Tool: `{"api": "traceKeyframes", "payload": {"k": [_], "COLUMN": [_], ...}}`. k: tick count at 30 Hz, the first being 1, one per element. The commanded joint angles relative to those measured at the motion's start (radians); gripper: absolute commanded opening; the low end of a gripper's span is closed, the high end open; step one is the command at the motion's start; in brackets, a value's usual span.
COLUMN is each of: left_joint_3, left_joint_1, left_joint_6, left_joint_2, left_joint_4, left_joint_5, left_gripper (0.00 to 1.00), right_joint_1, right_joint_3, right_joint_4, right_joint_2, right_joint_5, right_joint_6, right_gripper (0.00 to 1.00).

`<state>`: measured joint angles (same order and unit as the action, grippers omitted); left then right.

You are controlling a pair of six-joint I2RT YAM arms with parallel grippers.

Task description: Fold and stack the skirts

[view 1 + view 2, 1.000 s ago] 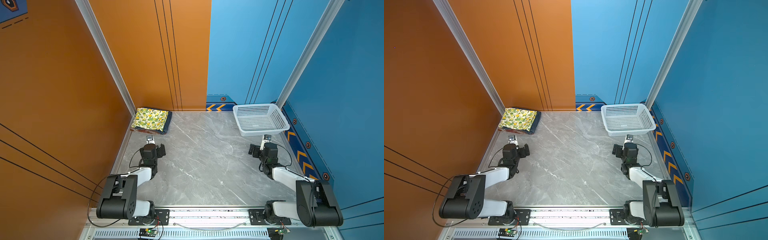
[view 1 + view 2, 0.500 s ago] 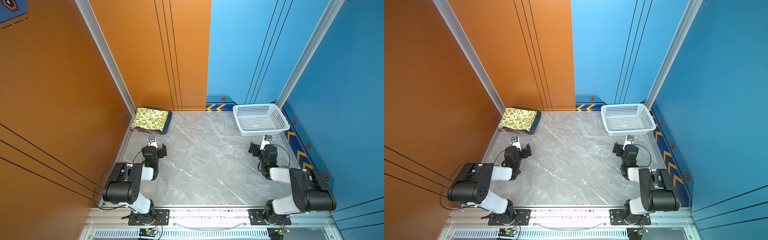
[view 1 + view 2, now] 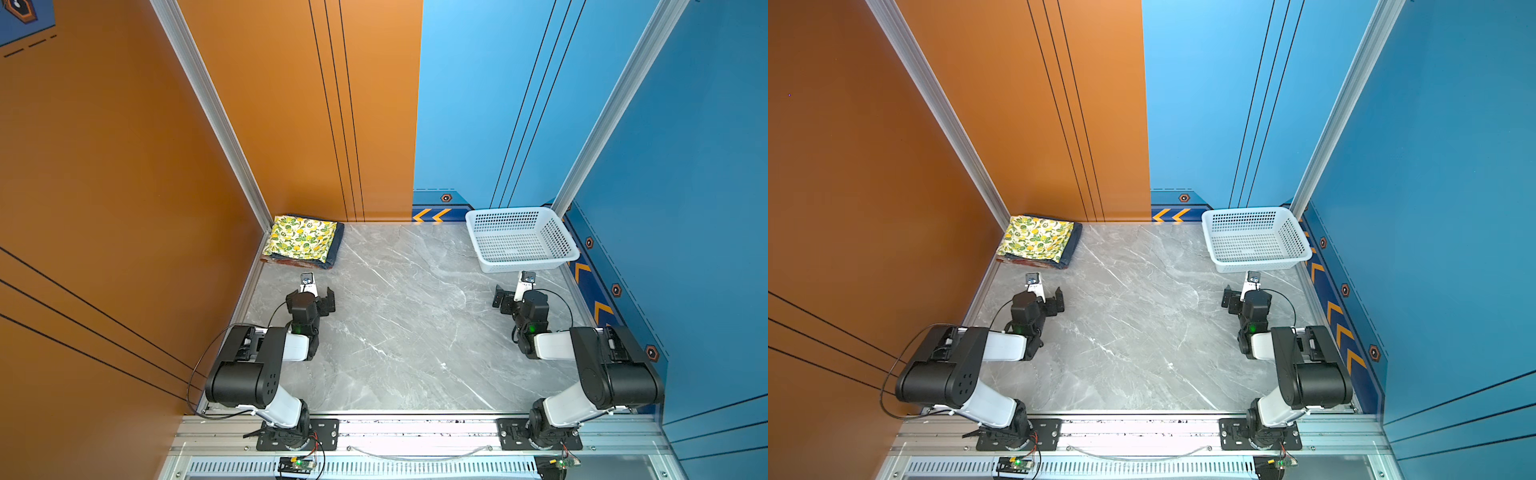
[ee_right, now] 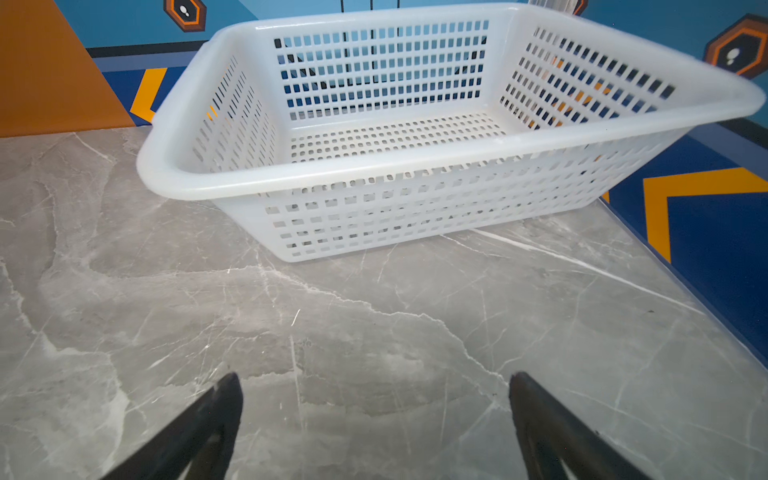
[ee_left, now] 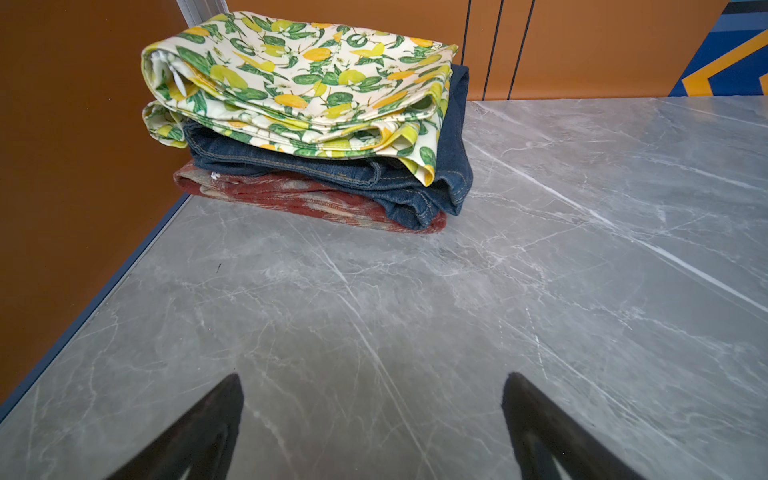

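The skirts lie folded in one stack at the far left corner of the table, seen in both top views with the lemon-print skirt (image 3: 301, 239) (image 3: 1036, 238) on top. The left wrist view shows the lemon skirt (image 5: 299, 79) over the dark denim skirt (image 5: 415, 187) over the red plaid skirt (image 5: 291, 195). My left gripper (image 3: 311, 298) (image 3: 1040, 301) (image 5: 372, 386) hovers low over bare table short of the stack, open and empty. My right gripper (image 3: 521, 297) (image 3: 1248, 299) (image 4: 376, 386) is open and empty in front of the basket.
A white perforated basket (image 3: 521, 214) (image 3: 1246, 210) (image 4: 374, 174) stands empty at the far right corner. Orange and blue walls close in the grey marble table (image 3: 407, 324) on three sides. Both arm bases sit on the near rail.
Both arms have shifted at the elbows, but the grippers have barely moved. The grippers stay open, and the stack and basket have not moved.
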<state>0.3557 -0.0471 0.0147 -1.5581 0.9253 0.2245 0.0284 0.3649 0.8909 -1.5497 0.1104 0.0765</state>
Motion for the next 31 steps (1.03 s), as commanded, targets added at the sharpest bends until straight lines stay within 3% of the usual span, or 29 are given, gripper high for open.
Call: {"api": "traceKeyframes", "payload": {"k": [1, 31], "left_joint_3": [0.014, 0.014], "left_joint_1": [-0.002, -0.002], "left_joint_6": [-0.018, -0.018], "left_joint_2": [-0.005, -0.006], "left_joint_4": [0.017, 0.017], "left_joint_5": [0.014, 0.015], "left_gripper": [0.98, 0.98], "right_joint_1": [0.007, 0.007], "right_joint_3": [0.008, 0.011], "right_joint_4": [0.016, 0.011], "right_joint_2": [0.003, 0.003], "right_joint_5": [0.033, 0.028], "right_joint_6": [-0.017, -0.018], "right_gripper": [1.00, 1.00]}}
